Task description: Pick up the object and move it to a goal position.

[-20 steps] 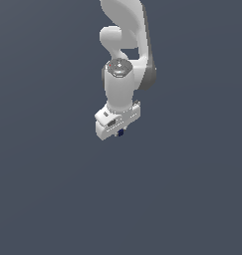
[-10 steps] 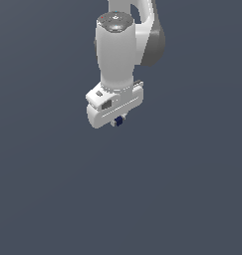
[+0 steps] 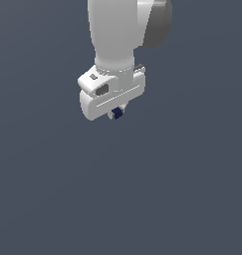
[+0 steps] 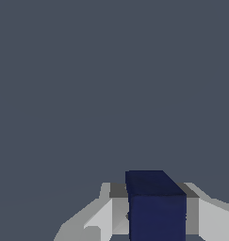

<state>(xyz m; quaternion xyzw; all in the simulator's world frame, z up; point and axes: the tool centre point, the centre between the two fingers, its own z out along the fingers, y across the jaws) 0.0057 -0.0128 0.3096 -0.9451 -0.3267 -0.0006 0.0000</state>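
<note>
Exterior view: the white arm comes down from the top edge of the frame, and the gripper sits at its lower end, in the upper half of the picture.
Gripper state: pinched onto the object, with a finger pressed against its side.
Object place: the dark navy-blue block sits at the gripper's tips, just under the white hand body, and only a small corner of it shows in the exterior view.
Wrist view: the object fills the space between the two light grey fingers, touching both; its top face and front face both show, with square edges.
Object edges: the block's sides sit flush against the finger pads; its lower part is cut off by the frame edge.
Surroundings: a plain dark grey-blue background on every side, with no visible border, wall or surface line.
Open room: nothing stands near the gripper below it or to either side in the exterior view.
</note>
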